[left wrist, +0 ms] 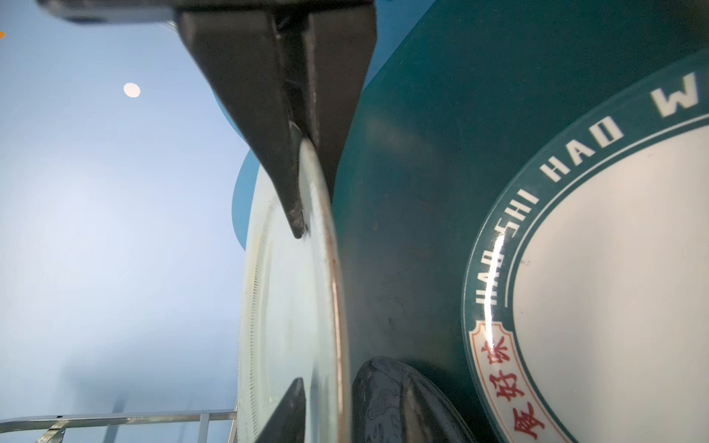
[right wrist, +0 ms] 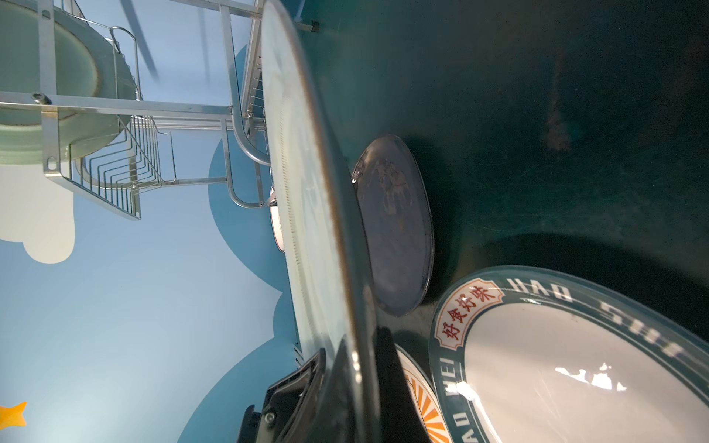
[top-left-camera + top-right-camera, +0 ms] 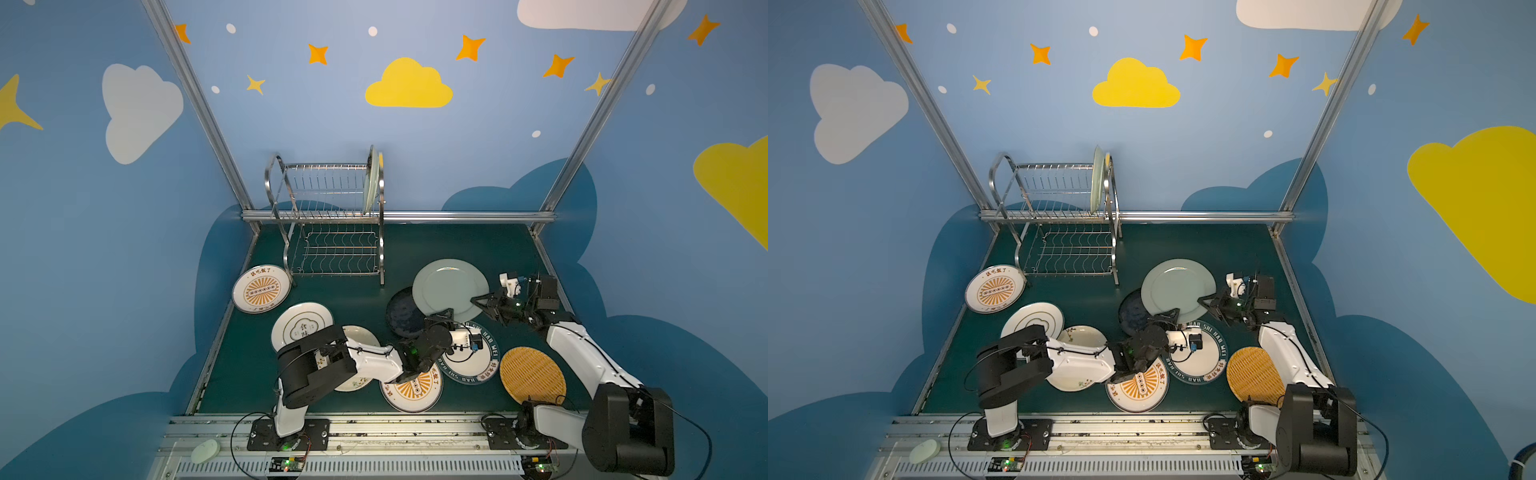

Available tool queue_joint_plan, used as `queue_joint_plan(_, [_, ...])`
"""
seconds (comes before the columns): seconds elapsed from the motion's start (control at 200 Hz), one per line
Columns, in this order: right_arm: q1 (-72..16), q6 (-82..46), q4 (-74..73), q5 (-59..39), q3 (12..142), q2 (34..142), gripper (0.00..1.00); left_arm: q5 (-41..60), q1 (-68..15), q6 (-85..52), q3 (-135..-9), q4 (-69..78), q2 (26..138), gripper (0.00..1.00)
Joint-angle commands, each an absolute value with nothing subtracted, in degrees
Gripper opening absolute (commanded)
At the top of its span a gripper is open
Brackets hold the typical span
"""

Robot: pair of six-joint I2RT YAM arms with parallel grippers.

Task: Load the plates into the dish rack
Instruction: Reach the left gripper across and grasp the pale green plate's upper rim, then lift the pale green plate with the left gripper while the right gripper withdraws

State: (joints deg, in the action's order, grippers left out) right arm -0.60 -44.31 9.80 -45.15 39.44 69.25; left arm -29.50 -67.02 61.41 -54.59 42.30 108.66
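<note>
A plain pale green plate (image 3: 451,291) (image 3: 1177,289) (image 1: 287,307) (image 2: 303,191) is held tilted off the green table, with its left edge over the black plate (image 3: 405,318). My right gripper (image 3: 476,300) (image 2: 360,345) is shut on its right rim. My left gripper (image 3: 442,313) straddles the near rim. One finger (image 1: 291,414) lies over the plate's face and the other is hidden beneath. The steel dish rack (image 3: 332,216) (image 3: 1059,216) stands at the back left. Another pale green plate (image 3: 371,178) stands upright at the right end of its upper tier.
Flat on the table lie two orange-sunburst plates (image 3: 261,289) (image 3: 412,388), a cloud-emblem plate (image 3: 301,328), a cream floral plate (image 3: 361,361) under my left arm, a teal-rimmed plate (image 3: 473,359) and a yellow woven-look plate (image 3: 532,374). Aluminium posts and a back rail (image 3: 457,216) fence the table.
</note>
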Motion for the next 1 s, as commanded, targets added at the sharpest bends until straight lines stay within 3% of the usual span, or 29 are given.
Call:
queue_joint_plan(0.0, [-1.0,-44.1,5.8,-49.7,43.2,68.6,0.0,-32.4,-66.8,62.6,-56.5,46.6,109.7,0.31])
queue_joint_plan(0.11, [-1.1,-43.9,5.8,-49.7,43.2,68.8,0.0,-34.0,-66.9,62.7,-57.7,47.0,110.2,0.14])
queue_joint_plan(0.295, [-1.7,-43.5,6.2,-49.3,43.4,69.3,0.0,-35.3,-67.2,62.6,-58.4,48.2,109.4,0.04])
queue_joint_plan(0.741, [-2.7,-42.5,6.8,-48.3,43.8,70.2,0.0,-35.9,-69.3,65.0,-55.3,51.2,107.1,0.04])
queue_joint_plan(0.996, [-2.9,-42.2,6.9,-47.9,43.8,70.5,0.2,-35.9,-70.5,66.8,-54.0,52.7,106.4,0.04])
